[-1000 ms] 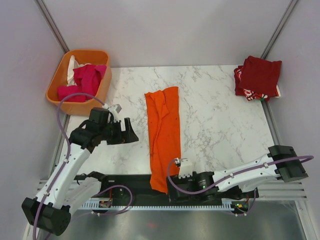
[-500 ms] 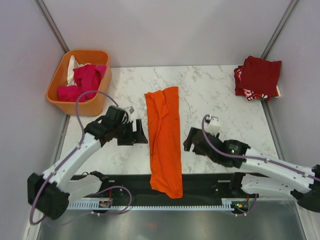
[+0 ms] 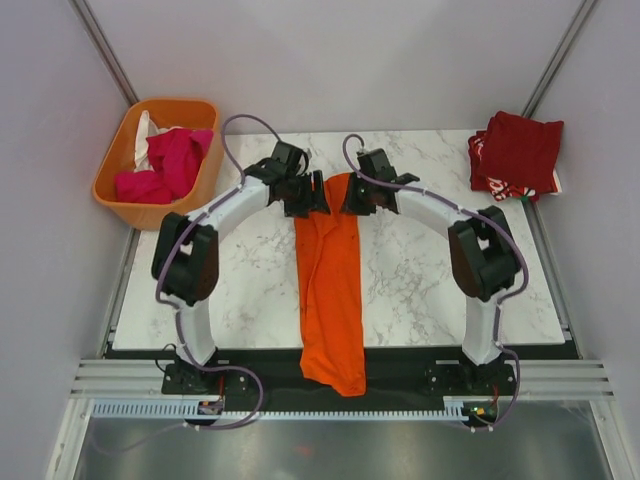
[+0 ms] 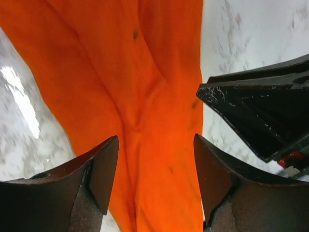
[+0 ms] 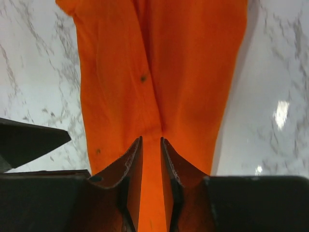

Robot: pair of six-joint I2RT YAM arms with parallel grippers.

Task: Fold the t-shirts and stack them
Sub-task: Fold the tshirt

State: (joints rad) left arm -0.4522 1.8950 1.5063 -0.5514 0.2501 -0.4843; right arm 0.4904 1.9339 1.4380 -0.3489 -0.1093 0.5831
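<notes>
The orange t-shirt [image 3: 330,290] lies on the marble table [image 3: 430,270] as a long narrow strip running from far to near. Both grippers sit side by side at its far end. My left gripper [image 3: 312,196] stands open over the cloth [image 4: 145,72], one finger on each side [image 4: 155,166] of a crease. My right gripper [image 3: 350,197] has its jaws nearly together [image 5: 151,154], with the orange cloth [image 5: 159,63] below them. Each wrist view shows the other gripper's black fingers at its edge.
An orange plastic basket [image 3: 120,150] at the far left holds magenta and white t-shirts [image 3: 170,160]. Folded dark red t-shirts [image 3: 518,152] are stacked at the far right corner over a red-and-white patterned one. The strip's near end [image 3: 335,375] hangs over the table's front edge.
Both arms swung from the near half of the table to the far end of the orange strip. Both jaws narrowed, the right much more than the left.
</notes>
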